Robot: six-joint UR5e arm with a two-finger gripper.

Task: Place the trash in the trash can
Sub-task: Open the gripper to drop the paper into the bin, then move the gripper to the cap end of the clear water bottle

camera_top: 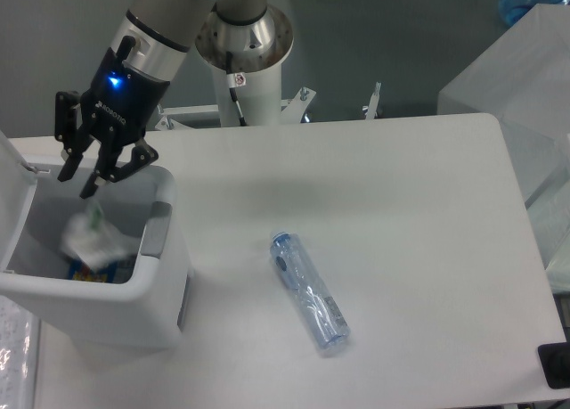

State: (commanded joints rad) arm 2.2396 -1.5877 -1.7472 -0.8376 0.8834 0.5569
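Note:
My gripper [86, 179] hangs over the back of the open trash can [156, 275], its fingers spread apart with nothing between them. Below it, a crumpled white wrapper [93, 237] is blurred inside the bin, just under the fingertips and free of them. A blue and yellow printed item shows at the bin's bottom beside it. The clear bluish crushed bottle [308, 291] lies on the white table to the right of the bin, pointing diagonally toward the front right.
The bin's raised lid [15, 191] stands at its left side. The robot's base column [243, 57] rises behind the table. A translucent box [525, 88] sits at the right edge.

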